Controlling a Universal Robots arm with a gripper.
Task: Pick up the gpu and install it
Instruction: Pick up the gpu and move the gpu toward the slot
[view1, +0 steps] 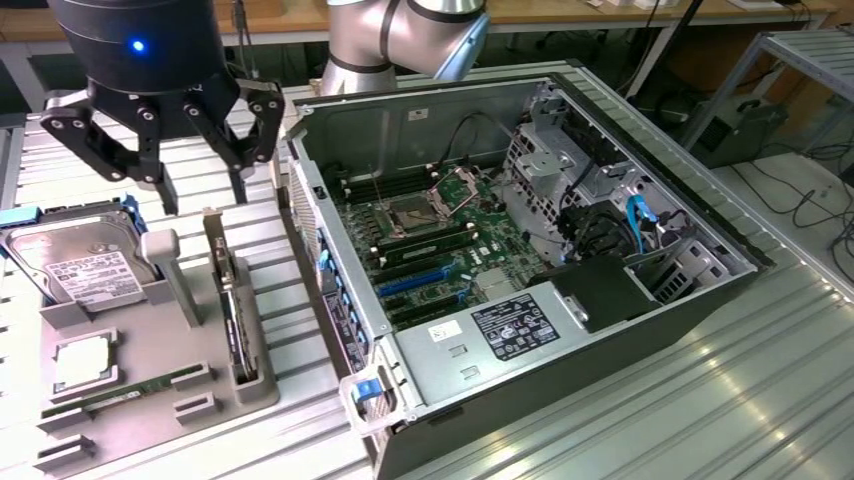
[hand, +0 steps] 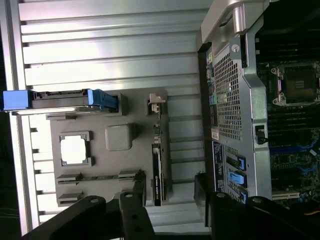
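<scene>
Two things can go wrong from here, as I judge it. First, the gpu (view1: 235, 310) (hand: 157, 150) is thin and stands on edge in a narrow slot of the grey tray (view1: 154, 348). If your claw (view1: 203, 198) (hand: 170, 197) descends off the card's line, a fingertip could land on its top edge or on the slot wall instead of passing either side. That push could flex the card or shove the tray. Second, the tray sits just beside the computer case (view1: 387, 120), so the claw's outer links on that side could catch the case rim. A skewed grip could also jam the card in its slot on the lift.

Your claw stands wide, with nothing between the jaws. In the exterior view it hangs above the far end of the tray, over the card's far end and apart from it. In the wrist view, the near end of the card runs into the gap between the fingers. It sits closer to the finger on the hard drive (view1: 80, 265) side than to the one on the case side, so you are not centred.
</scene>
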